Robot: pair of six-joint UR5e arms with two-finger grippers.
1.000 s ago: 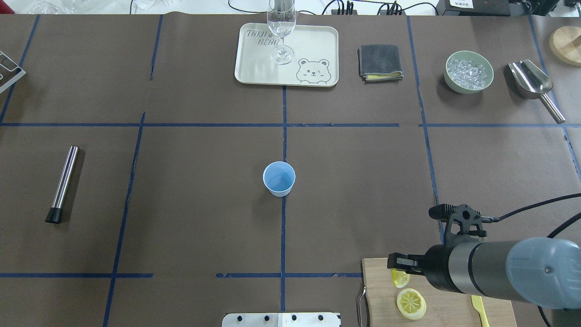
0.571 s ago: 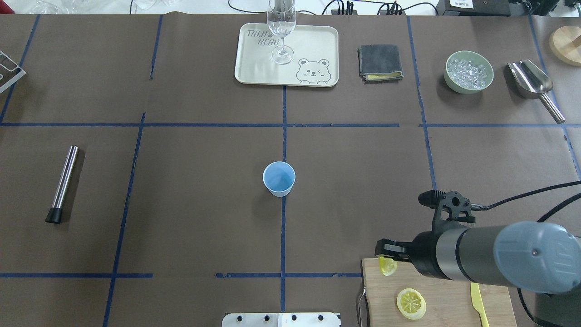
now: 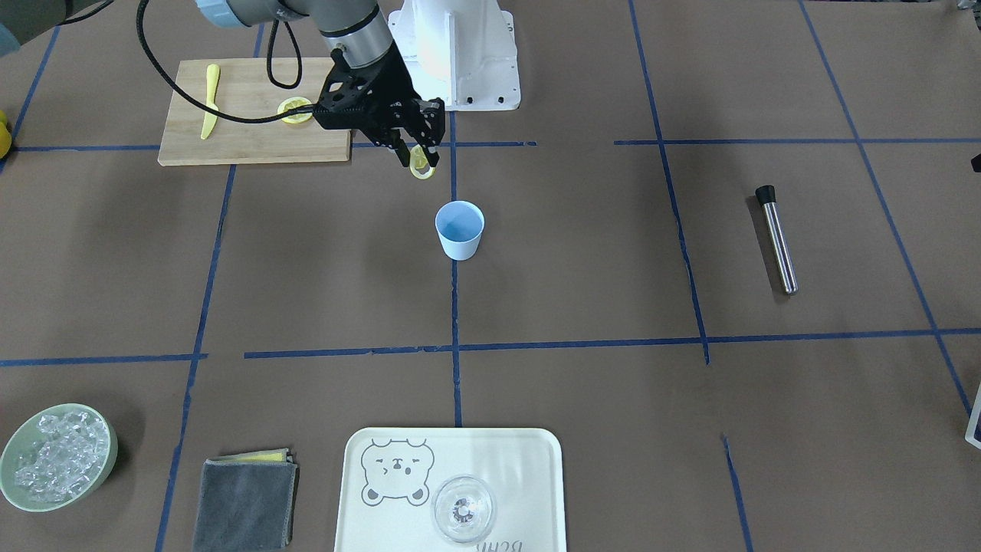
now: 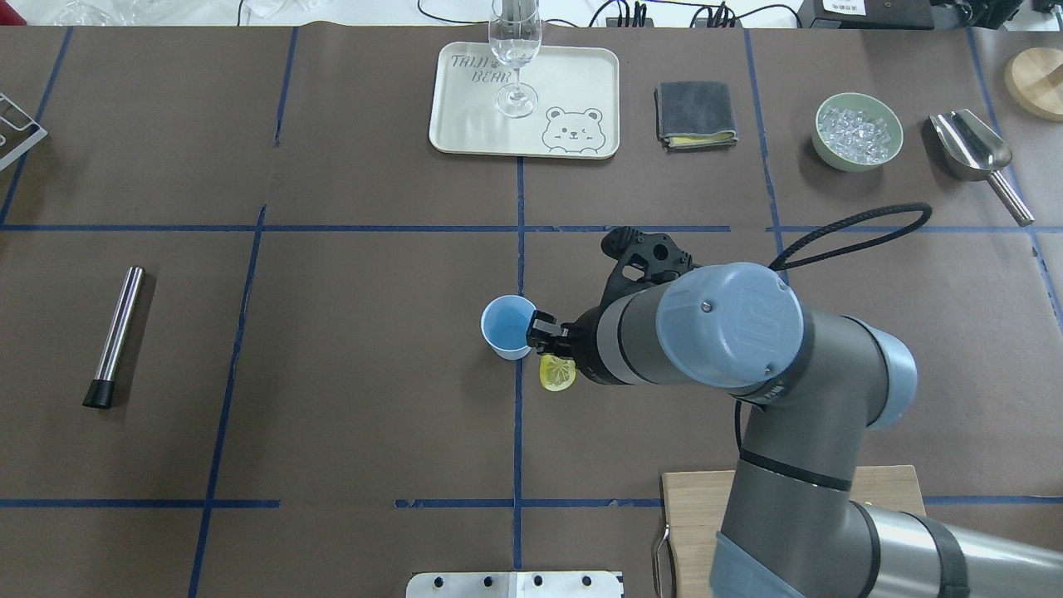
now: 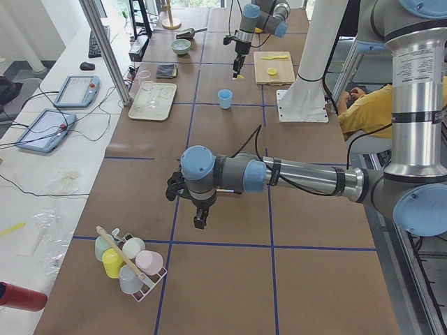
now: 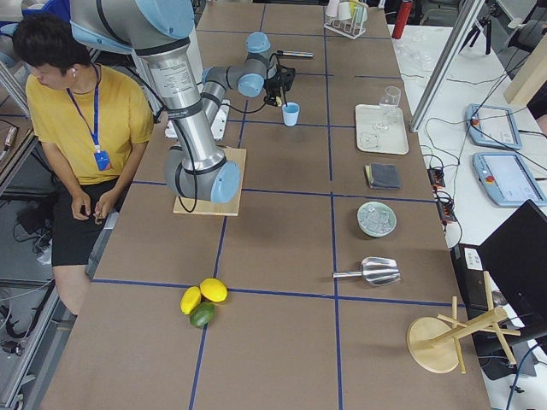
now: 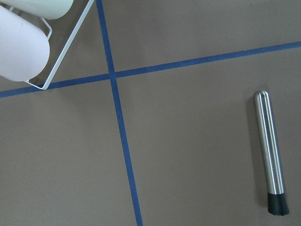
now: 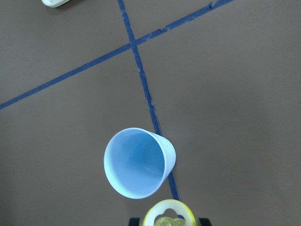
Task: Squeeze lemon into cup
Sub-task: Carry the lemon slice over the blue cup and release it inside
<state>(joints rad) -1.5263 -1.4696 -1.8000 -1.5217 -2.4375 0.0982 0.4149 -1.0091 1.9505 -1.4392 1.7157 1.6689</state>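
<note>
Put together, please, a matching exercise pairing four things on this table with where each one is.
Things:
1. small pale yellow lemon piece
2. clear stemmed glass
3. yellow plastic knife
4. light blue tapered cup

Places:
A. on the wooden cutting board
B. on the cream bear-print tray
C. held in the right gripper
D. upright on the brown table surface

Pairs: 1-C, 2-B, 3-A, 4-D.

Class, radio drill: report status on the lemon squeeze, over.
Right gripper holding lemon, raised, just short of cup. Cup upright, looks empty. Left gripper far off, jaws unreadable. Nothing between lemon and cup.
</note>
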